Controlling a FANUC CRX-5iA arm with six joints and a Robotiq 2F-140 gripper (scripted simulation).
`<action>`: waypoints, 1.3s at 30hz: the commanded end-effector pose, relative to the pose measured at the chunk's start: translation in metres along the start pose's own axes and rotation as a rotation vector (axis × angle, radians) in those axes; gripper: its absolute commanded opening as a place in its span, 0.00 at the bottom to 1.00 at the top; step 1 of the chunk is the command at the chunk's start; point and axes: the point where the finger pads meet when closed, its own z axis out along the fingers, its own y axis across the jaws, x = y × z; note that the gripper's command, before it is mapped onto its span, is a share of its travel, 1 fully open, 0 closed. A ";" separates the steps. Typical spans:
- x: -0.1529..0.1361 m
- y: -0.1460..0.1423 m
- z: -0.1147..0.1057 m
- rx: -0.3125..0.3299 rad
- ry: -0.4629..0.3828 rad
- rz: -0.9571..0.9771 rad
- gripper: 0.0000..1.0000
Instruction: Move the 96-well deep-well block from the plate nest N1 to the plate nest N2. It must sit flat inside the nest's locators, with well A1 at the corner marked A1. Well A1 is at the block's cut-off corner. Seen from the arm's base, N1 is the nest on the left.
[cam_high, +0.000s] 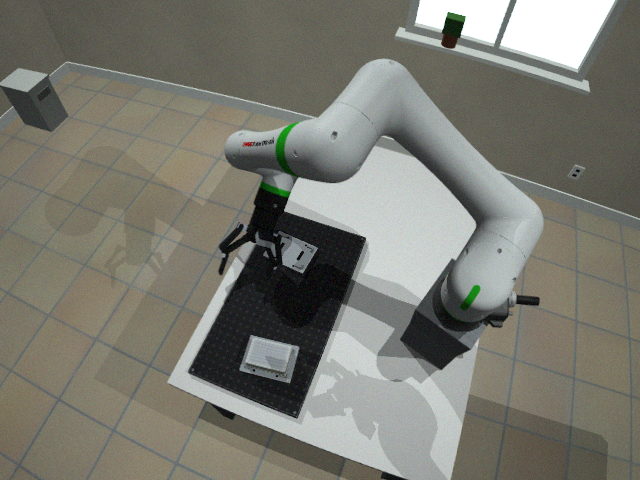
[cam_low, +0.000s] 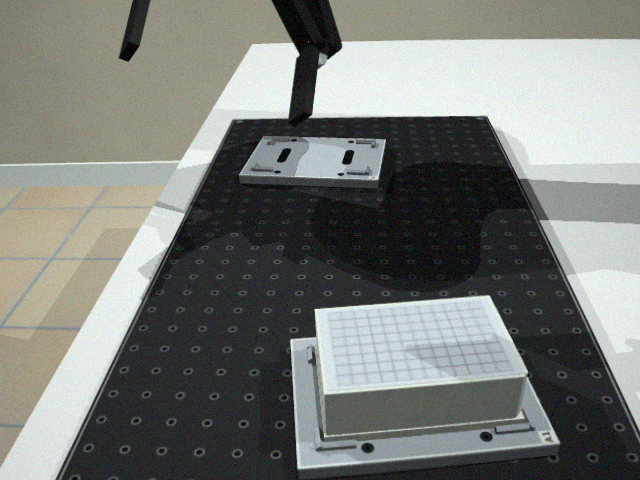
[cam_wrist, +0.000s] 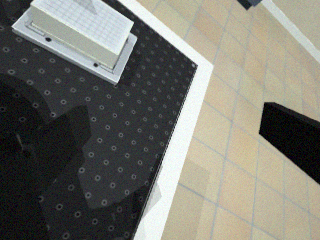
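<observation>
The white 96-well deep-well block (cam_high: 268, 355) (cam_low: 418, 356) sits flat in nest N1 (cam_low: 424, 445), at the near end of the black breadboard. It also shows at the top left of the wrist view (cam_wrist: 80, 25). An A1 mark (cam_low: 549, 436) is on that nest's near right corner. I cannot make out the block's cut-off corner. Nest N2 (cam_high: 298, 254) (cam_low: 315, 161) is empty at the far end of the board. My gripper (cam_high: 249, 258) (cam_low: 214, 85) (cam_wrist: 174, 119) is open and empty. It hangs above the far left edge of N2, with one finger out past the table's edge.
The black breadboard (cam_high: 281, 315) lies on a white table (cam_high: 403, 242). The arm's base stands on a dark pedestal (cam_high: 439, 341) at the table's right side. A grey box (cam_high: 33, 98) stands on the floor far off.
</observation>
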 end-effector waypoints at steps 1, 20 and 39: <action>0.006 -0.009 0.014 0.050 -0.017 -0.143 1.00; 0.028 -0.044 0.056 0.248 0.001 -0.665 1.00; 0.047 -0.073 0.083 0.430 0.098 -1.192 1.00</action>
